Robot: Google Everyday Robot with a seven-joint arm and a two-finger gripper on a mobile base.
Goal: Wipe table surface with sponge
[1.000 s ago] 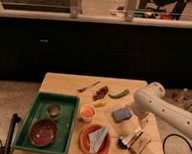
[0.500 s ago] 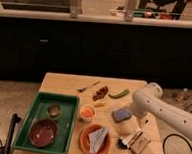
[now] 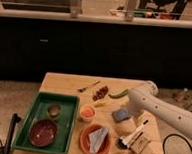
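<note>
1. On the right half of the light tan wooden table surface (image 3: 64, 84), the small blue-grey rectangular sponge (image 3: 120, 115) lies flat, just right of the small orange cup (image 3: 87, 112).
2. Sponge look: soft block, rounded corners, dull blue-grey top, about the cup's size, long side tilted a bit against the table edge.
3. My gripper (image 3: 130, 125) hangs under the rounded end of my white arm (image 3: 157, 109), just beside the sponge's right corner. It is open, but I cannot tell whether it touches the sponge.
4. The arm comes in from the right edge and crosses above the table's right side.
5. Tabletop: rectangular, faint plank lines, far bigger than anything on it.
6. The green plastic tray (image 3: 70, 102) sits at the left. It holds a dark red round bowl (image 3: 43, 132) near the front and a small brownish round cup (image 3: 54, 110) behind it.
7. An orange round plate (image 3: 84, 141) is at the front centre, with a grey folded cloth (image 3: 98, 138) lying in it.
8. A black-and-white brush (image 3: 132, 137) lies diagonally in front of the sponge, near a brown flat packet (image 3: 141, 144).
9. Behind the sponge are a green curved pod (image 3: 119, 94), a brown lumpy cluster (image 3: 101, 93) and a thin dark utensil (image 3: 89, 86).
10. A black upright post (image 3: 11, 132) stands off the table's left edge.
</note>
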